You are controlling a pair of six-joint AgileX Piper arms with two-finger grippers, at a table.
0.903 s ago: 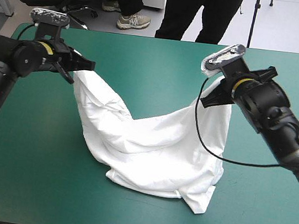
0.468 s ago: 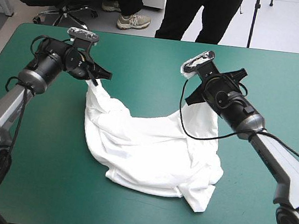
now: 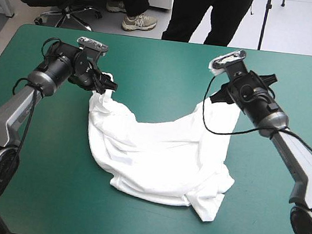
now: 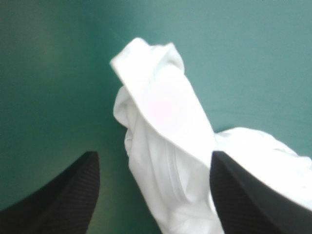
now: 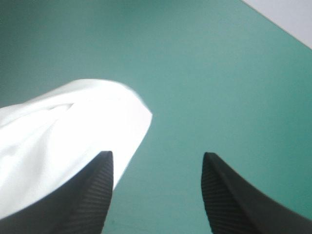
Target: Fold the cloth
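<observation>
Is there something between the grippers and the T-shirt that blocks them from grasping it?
Nothing visible does. The left gripper is open with a corner of the T-shirt between its fingers; the right gripper is open with the shirt's edge beside one finger. Only bare teal-green cover lies around.

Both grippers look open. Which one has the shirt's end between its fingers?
The left gripper: a twisted end of the T-shirt lies between its open fingers. At the right gripper the gap shows bare teal-green cover, with the cloth beside one finger.

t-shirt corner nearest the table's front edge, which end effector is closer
Right. The right end effector sits straight beyond that corner; the left end effector is diagonally across the T-shirt.
</observation>
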